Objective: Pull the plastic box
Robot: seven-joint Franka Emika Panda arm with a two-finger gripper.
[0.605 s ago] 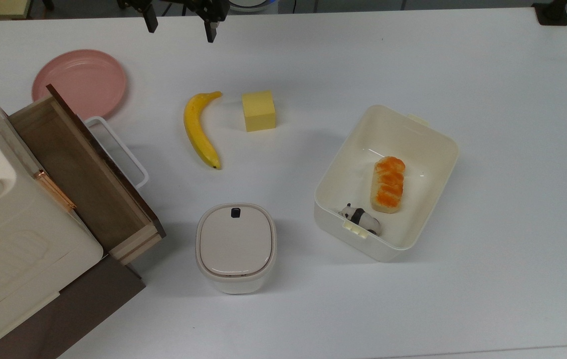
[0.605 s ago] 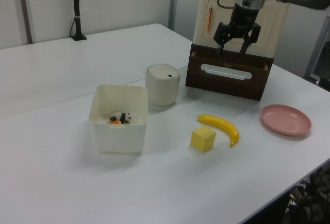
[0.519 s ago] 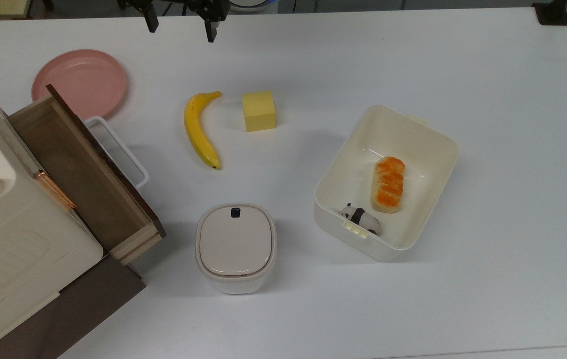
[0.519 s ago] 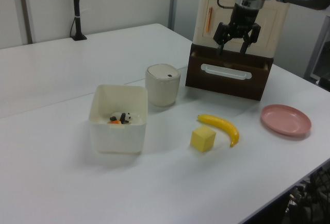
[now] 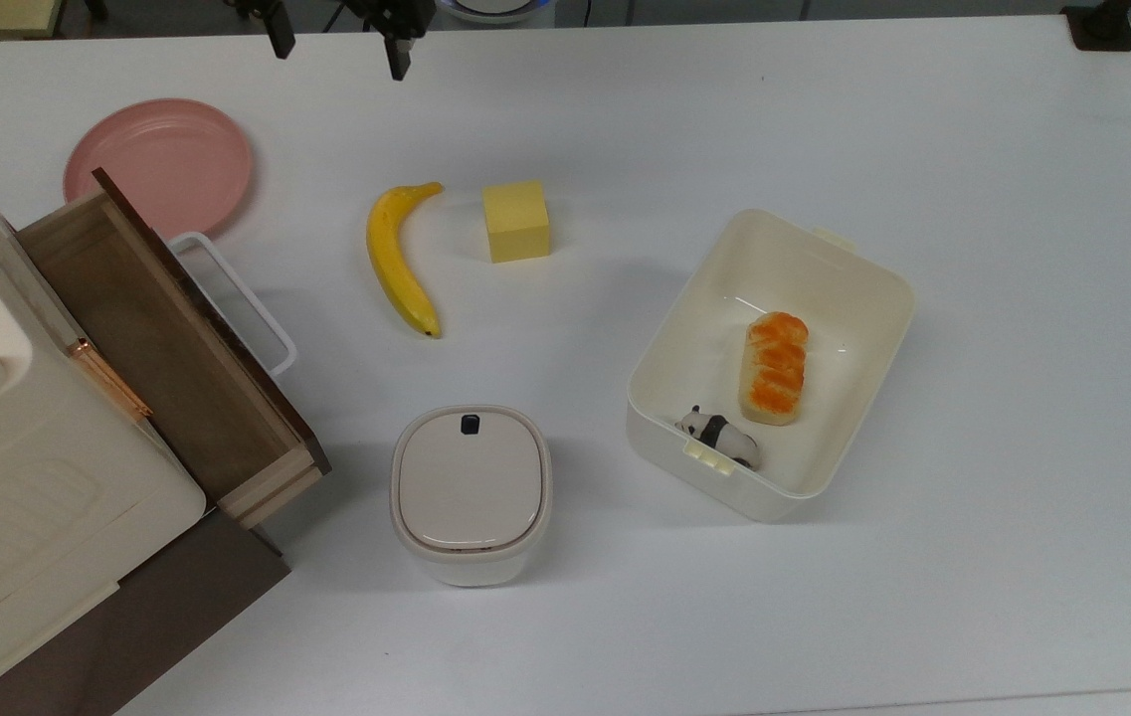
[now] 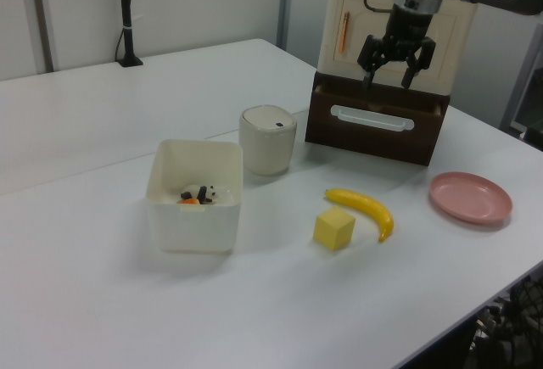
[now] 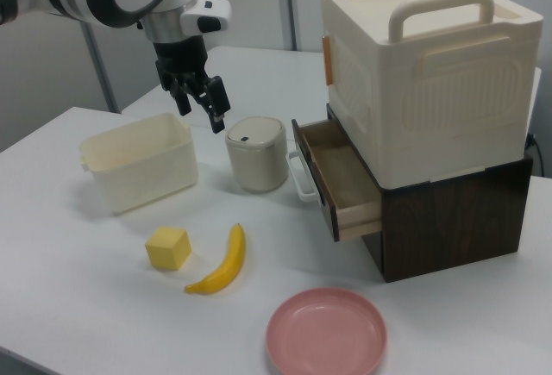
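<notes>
A: Top view: where is the plastic box [image 5: 853,268]?
B: On the counter's [image 5: 1003,149] right, untouched; the hand [image 5: 331,42] hangs far off, fingers spread.

A: Left view? Right view?
B: Hand [image 6: 391,64] hovers high, empty, probably before approaching. The same [image 7: 197,92].

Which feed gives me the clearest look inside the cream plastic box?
The top view: the large cream-white rectangular plastic box is seen from straight above, with the orange-glazed bread roll and small panda figure on its floor. The left view shows the box obliquely, contents partly hidden. The right view shows only its walls, not the contents.
</notes>
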